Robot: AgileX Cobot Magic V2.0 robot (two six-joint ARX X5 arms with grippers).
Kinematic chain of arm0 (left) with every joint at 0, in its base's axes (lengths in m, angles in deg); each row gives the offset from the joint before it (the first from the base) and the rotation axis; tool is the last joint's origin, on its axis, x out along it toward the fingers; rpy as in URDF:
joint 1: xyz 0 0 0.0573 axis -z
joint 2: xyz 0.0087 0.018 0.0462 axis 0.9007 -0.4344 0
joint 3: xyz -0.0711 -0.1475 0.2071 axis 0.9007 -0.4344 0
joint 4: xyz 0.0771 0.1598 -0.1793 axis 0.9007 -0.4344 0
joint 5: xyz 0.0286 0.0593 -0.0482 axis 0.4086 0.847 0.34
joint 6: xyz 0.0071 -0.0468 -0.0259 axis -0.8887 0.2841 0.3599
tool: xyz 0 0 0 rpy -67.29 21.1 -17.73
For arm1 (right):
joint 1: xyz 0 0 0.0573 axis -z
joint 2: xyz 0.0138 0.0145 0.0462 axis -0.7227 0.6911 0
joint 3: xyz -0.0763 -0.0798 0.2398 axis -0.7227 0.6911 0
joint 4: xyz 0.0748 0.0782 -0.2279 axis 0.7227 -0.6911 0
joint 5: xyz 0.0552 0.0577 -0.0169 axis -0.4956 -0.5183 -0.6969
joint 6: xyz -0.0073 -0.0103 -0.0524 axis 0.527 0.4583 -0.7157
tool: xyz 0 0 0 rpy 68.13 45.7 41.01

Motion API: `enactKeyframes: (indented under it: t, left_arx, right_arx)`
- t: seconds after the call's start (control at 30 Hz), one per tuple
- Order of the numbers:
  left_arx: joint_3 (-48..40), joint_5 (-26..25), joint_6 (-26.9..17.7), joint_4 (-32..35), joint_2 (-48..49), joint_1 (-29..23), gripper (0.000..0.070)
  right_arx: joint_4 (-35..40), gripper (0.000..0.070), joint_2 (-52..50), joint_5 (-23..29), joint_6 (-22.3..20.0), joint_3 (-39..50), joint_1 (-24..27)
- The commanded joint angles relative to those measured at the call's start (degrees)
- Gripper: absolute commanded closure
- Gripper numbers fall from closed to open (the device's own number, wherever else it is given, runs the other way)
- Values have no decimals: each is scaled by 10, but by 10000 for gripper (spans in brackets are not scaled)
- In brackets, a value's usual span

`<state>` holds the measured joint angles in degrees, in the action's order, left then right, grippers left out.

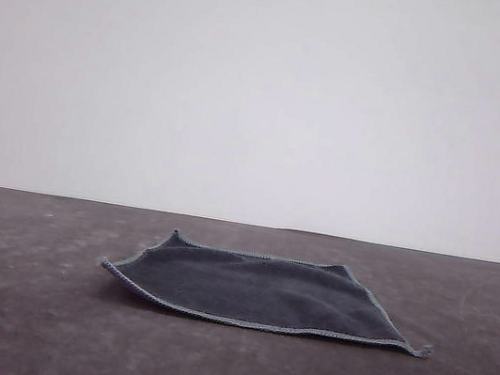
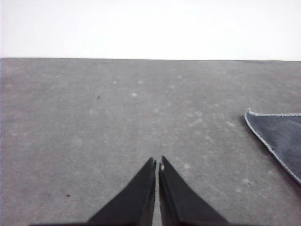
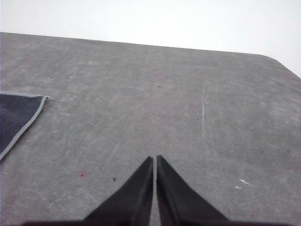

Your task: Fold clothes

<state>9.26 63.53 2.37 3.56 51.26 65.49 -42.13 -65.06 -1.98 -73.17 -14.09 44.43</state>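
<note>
The clothes are one small square cloth, lying flat and spread out on the dark grey table, dark grey face up, with a pale stitched hem all round. In the left wrist view a corner of the cloth lies off to one side of my left gripper, which is shut with its black fingertips together over bare table. In the right wrist view another corner of the cloth lies to the other side of my right gripper, also shut and holding nothing.
The table's far edge meets a plain white wall. A rounded table corner appears in the right wrist view. Bare tabletop surrounds the cloth on all sides.
</note>
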Motion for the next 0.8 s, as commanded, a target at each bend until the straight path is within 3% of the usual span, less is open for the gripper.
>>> enactKeyframes:
  t: [0.0,0.17,0.27,0.37,0.53,0.6,0.77]
  left_arx:
    - [-11,1,-2,5,0,-1,700]
    - [-11,-2,59,29,0,-1,700]
    - [-11,-2,121,44,0,-1,700]
    - [-11,-1,190,52,0,-1,700]
    - [-11,-1,300,91,0,-1,700]
    - [-10,-1,317,120,0,-1,700]
    - [14,2,309,153,0,-1,696]
  right_arx:
    - [6,691,0,1,6,3,-1]
    - [8,691,0,-2,6,3,-1]
    - [8,691,0,-3,18,3,-1]
    - [8,691,0,-3,67,3,-1]
    - [50,691,0,-5,188,2,-1]
    - [75,693,0,-17,209,0,-1]
    - [81,693,0,-32,210,-41,-1]
